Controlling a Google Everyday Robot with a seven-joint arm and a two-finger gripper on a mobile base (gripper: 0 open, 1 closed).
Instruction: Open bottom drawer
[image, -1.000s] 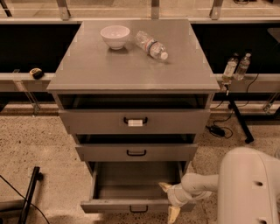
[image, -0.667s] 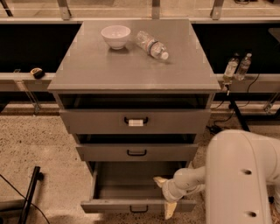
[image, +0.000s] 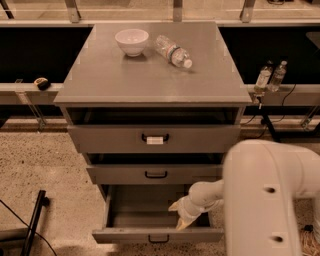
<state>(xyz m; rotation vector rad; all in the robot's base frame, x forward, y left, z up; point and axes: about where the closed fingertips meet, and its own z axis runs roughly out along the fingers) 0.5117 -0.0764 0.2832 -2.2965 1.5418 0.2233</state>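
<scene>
The bottom drawer (image: 157, 233) of the grey cabinet is pulled out, its inside visible and empty, with a small black loop handle (image: 158, 239) on its front. My gripper (image: 180, 215) hangs over the right part of the open drawer, its pale fingers (image: 183, 223) spread apart and holding nothing. My white arm (image: 265, 200) fills the lower right and hides the drawer's right end. Above are the middle drawer (image: 155, 174) and the top drawer (image: 154, 138) with a white label.
A white bowl (image: 132, 41) and a lying plastic bottle (image: 173, 50) rest on the cabinet top (image: 100, 75). Two small bottles (image: 270, 76) stand on a ledge at the right. A black stand (image: 32, 225) is on the floor at the lower left.
My arm has swung left and grown larger in view; the gripper has shifted left over the open drawer. The drawer stays pulled out.
</scene>
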